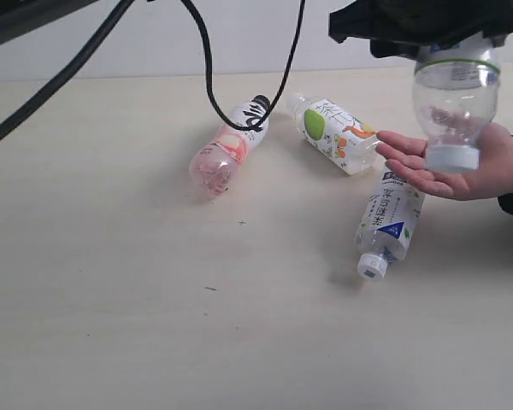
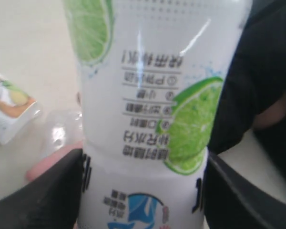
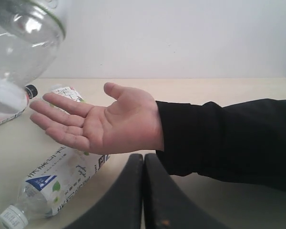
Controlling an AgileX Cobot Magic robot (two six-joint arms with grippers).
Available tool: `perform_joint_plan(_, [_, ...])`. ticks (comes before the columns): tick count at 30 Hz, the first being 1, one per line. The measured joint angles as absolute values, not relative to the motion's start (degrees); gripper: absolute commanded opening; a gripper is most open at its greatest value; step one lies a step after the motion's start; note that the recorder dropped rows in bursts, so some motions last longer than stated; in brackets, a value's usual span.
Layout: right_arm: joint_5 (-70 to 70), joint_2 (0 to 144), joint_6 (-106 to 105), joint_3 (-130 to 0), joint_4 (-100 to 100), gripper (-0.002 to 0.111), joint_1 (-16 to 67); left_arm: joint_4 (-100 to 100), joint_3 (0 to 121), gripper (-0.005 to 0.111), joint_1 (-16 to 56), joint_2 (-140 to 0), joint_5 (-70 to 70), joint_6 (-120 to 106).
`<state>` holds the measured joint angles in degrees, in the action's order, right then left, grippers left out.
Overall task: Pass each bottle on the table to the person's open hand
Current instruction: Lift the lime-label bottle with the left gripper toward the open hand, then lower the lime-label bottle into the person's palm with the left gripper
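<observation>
My left gripper (image 1: 456, 43) (image 2: 143, 191) is shut on a clear bottle with a green and blue label (image 1: 455, 102) (image 2: 152, 95). It holds the bottle upside down, white cap just above the person's open hand (image 1: 462, 166) (image 3: 105, 121). Three bottles lie on the table (image 1: 154, 325). These are a pink one with a black cap (image 1: 227, 154), a green and orange labelled one (image 1: 338, 135), and a blue-white labelled one (image 1: 389, 224) (image 3: 52, 183) partly under the hand. My right gripper (image 3: 143, 164) is shut and empty, low in front of the person's wrist.
Black cables (image 1: 207, 77) hang down over the pink bottle's cap end. The person's black sleeve (image 3: 219, 138) reaches in from the right edge. A pale wall stands behind the table.
</observation>
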<state>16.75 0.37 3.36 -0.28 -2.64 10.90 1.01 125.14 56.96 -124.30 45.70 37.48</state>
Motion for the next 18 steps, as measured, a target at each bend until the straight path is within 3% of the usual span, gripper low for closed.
perform_joint_plan(5, [16.75, 0.37, 3.36, -0.28, -2.64, 0.0, 10.9, -2.92, 125.43, 0.0, 56.96, -124.97, 37.94, 37.48])
perform_joint_plan(18, [16.75, 0.37, 3.36, -0.28, -2.64, 0.0, 10.9, -12.67, 125.47, 0.0, 56.1, -130.34, 38.13, 43.35])
